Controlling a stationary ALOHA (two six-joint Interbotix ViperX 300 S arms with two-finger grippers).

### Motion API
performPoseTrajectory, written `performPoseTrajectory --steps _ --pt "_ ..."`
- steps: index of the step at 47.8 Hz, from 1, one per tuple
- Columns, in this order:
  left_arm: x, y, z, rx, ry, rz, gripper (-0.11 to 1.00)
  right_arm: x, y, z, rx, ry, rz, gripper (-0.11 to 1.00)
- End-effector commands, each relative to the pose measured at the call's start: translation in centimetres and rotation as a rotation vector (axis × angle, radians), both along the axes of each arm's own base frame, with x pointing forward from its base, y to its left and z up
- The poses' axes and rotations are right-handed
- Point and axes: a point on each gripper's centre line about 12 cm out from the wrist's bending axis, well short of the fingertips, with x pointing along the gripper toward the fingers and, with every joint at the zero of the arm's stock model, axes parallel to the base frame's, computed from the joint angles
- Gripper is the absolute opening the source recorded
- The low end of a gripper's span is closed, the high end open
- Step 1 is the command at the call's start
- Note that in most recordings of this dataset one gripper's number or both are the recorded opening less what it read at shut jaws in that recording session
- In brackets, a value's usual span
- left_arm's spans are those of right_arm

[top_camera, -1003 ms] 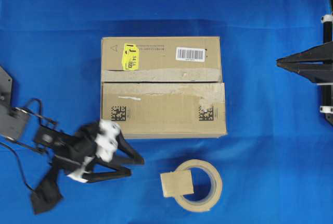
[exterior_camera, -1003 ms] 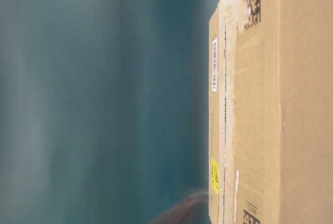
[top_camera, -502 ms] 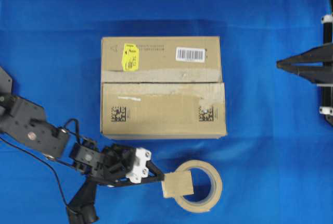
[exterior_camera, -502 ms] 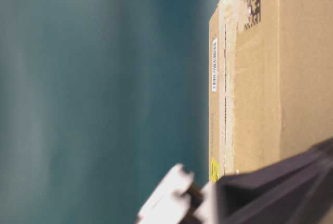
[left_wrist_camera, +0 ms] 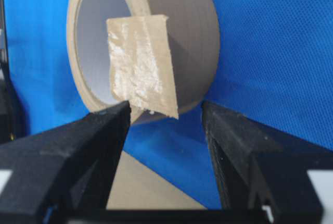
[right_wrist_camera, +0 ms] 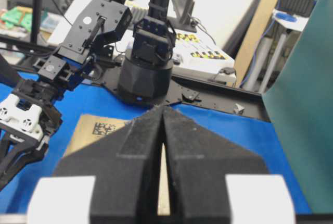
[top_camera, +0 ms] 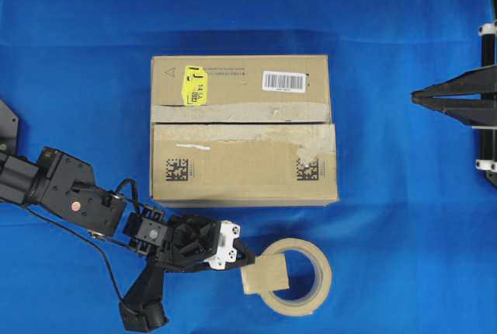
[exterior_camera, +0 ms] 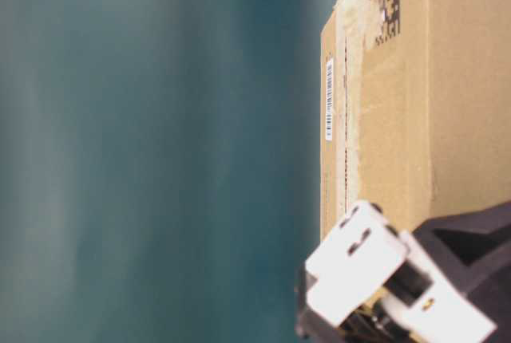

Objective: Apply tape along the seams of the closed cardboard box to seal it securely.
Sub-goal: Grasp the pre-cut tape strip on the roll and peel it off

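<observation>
The cardboard box (top_camera: 243, 130) sits shut in the middle of the blue cloth (top_camera: 388, 39), its seam (top_camera: 241, 123) running across the top between the flaps, edged with pale torn paper. A yellow sticker (top_camera: 194, 85) and a barcode label (top_camera: 283, 80) lie on the far flap.

Near the box's front edge lies a tape roll (top_camera: 299, 276), and the small square piece of tape (top_camera: 265, 276) sticks up from its left rim. The left gripper (top_camera: 247, 260) reaches in low from the left, jaws apart on either side of the tape's lower edge (left_wrist_camera: 143, 70); whether a finger (left_wrist_camera: 78, 146) already touches it is hard to judge.

The right gripper (top_camera: 415, 96) hangs well to the right, jaws pressed together on nothing.
</observation>
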Motion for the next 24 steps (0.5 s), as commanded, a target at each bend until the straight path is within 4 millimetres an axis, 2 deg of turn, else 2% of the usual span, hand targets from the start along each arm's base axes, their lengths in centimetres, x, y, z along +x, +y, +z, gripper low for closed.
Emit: performPoseTrajectory --steps 1,8,11,19,24 --pt "0.67 -0.19 1.3 -0.013 -0.041 0.0 0.53 0.19 0.04 0.81 0.0 -0.02 0.002 0.0" --pt "0.56 -0.16 1.13 -0.007 -0.028 -0.001 0.48 0.19 0.05 0.81 -0.004 -0.02 0.003 0.0" --pt "0.55 -0.22 1.13 -0.008 -0.025 -0.001 0.39 0.19 0.05 0.81 -0.003 -0.02 0.003 0.0" --pt "0.63 -0.22 1.3 -0.05 -0.019 0.025 0.02 0.19 0.05 0.81 -0.001 -0.02 0.003 0.0" --pt "0.65 -0.23 1.46 -0.071 -0.017 0.036 0.0 0.22 0.04 0.75 0.003 -0.011 0.003 0.0"
